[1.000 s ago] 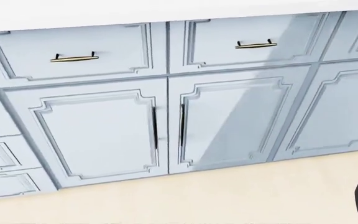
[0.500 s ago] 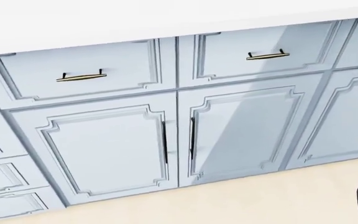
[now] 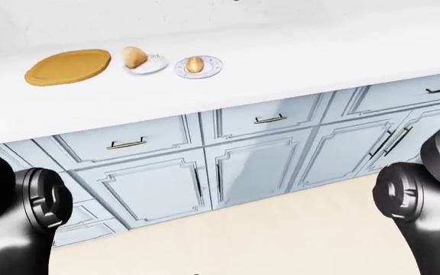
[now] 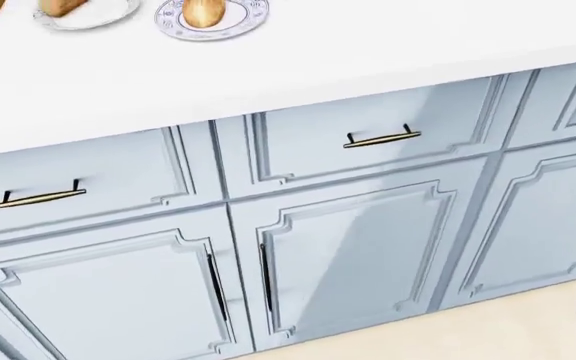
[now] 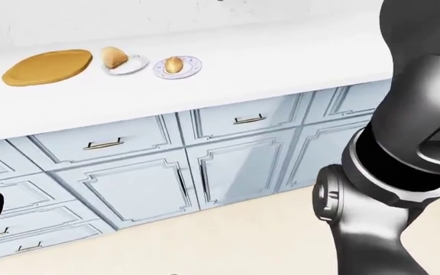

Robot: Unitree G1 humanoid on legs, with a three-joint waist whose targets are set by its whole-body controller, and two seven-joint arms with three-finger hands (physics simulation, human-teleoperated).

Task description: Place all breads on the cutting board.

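Note:
A round wooden cutting board [image 3: 67, 67] lies on the white counter [image 3: 296, 57] at the upper left of the left-eye view. To its right a bread roll [image 3: 134, 57] sits on a white plate [image 3: 151, 65]. Further right, a smaller bread [image 3: 195, 64] sits on a patterned plate [image 3: 209, 67]. The head view shows both breads at its top edge, the smaller one [image 4: 201, 11] and the roll [image 4: 63, 6]. Only my arms show: the left arm [image 3: 21, 206] at the bottom left and the right arm [image 5: 388, 172] at the right. Neither hand is visible.
Pale blue cabinets with brass-handled drawers [image 4: 380, 139] and doors [image 4: 358, 255] run below the counter. A beige floor [image 3: 266, 240] lies between me and the cabinets. A white wall [image 3: 205, 17] rises behind the counter.
The whole head view has shifted: the camera has moved, the cabinets have slid down and left, and the counter top with the two plates of bread has come into view at the top.

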